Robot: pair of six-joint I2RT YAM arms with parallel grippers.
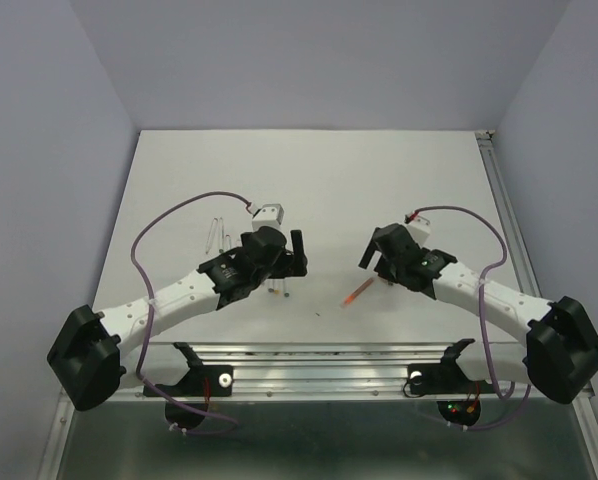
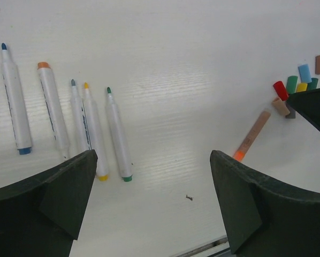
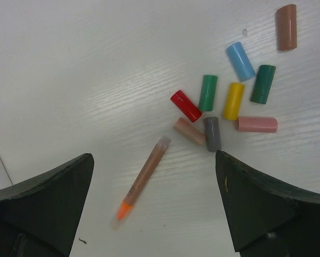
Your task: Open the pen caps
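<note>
Several pen caps lie loose in a cluster in the right wrist view: red (image 3: 185,105), green (image 3: 208,92), yellow (image 3: 234,100), blue (image 3: 240,61), pink (image 3: 257,124), grey (image 3: 213,134) and others. The cluster also shows in the left wrist view (image 2: 292,92). A brownish pen with an orange tip (image 3: 144,179) lies alone beside them, between the arms (image 1: 357,292). Several uncapped white pens (image 2: 117,136) lie in a row. My left gripper (image 2: 154,198) is open and empty above the white pens. My right gripper (image 3: 154,206) is open and empty over the orange-tipped pen.
The white table (image 1: 309,180) has a metal rail (image 1: 319,355) along its near edge and a rail on the right (image 1: 504,200). A small dark speck (image 2: 189,197) lies near the front. Thin pens (image 1: 217,232) lie left of the left arm.
</note>
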